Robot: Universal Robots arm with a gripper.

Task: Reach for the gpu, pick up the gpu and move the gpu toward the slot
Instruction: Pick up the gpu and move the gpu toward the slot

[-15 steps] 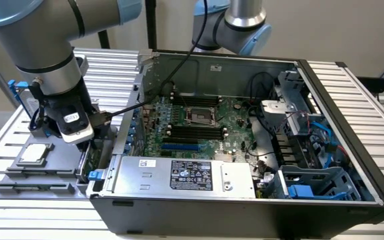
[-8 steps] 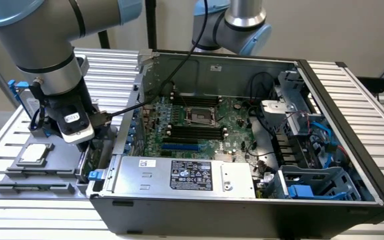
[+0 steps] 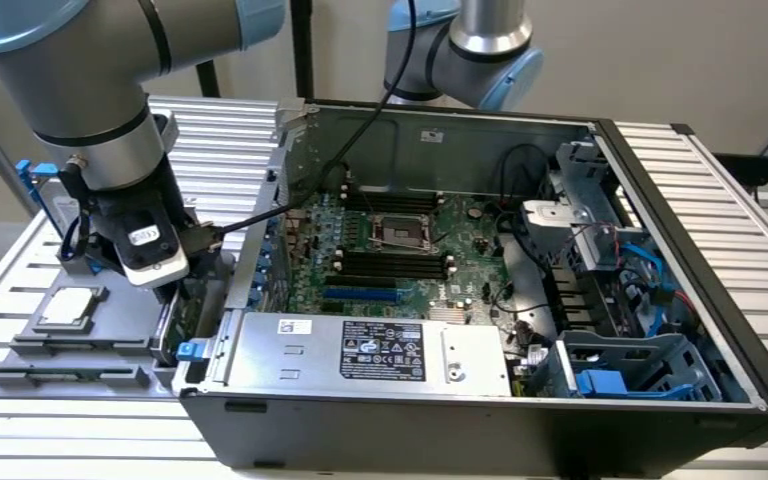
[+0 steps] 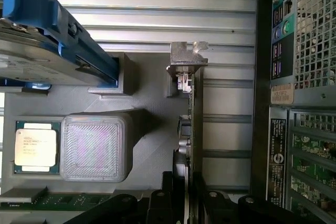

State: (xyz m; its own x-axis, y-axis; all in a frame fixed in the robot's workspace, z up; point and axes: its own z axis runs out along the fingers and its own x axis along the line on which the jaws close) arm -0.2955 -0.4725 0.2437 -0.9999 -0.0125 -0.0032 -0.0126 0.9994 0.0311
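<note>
The gpu shows edge-on in the wrist view as a thin dark-green blade with a silver end bracket. It stands upright in the grey holder tray. My gripper straddles the card's near end, its black fingers on either side of it, not pressed against its faces. In the exterior view the gripper hangs low over the tray at the exterior view's left, just outside the open computer case. The blue slot lies on the motherboard inside the case.
On the tray are a square silver processor chip, a hard drive in blue rails and memory sticks. The case's wall stands close beside the card. A second arm hangs behind the case.
</note>
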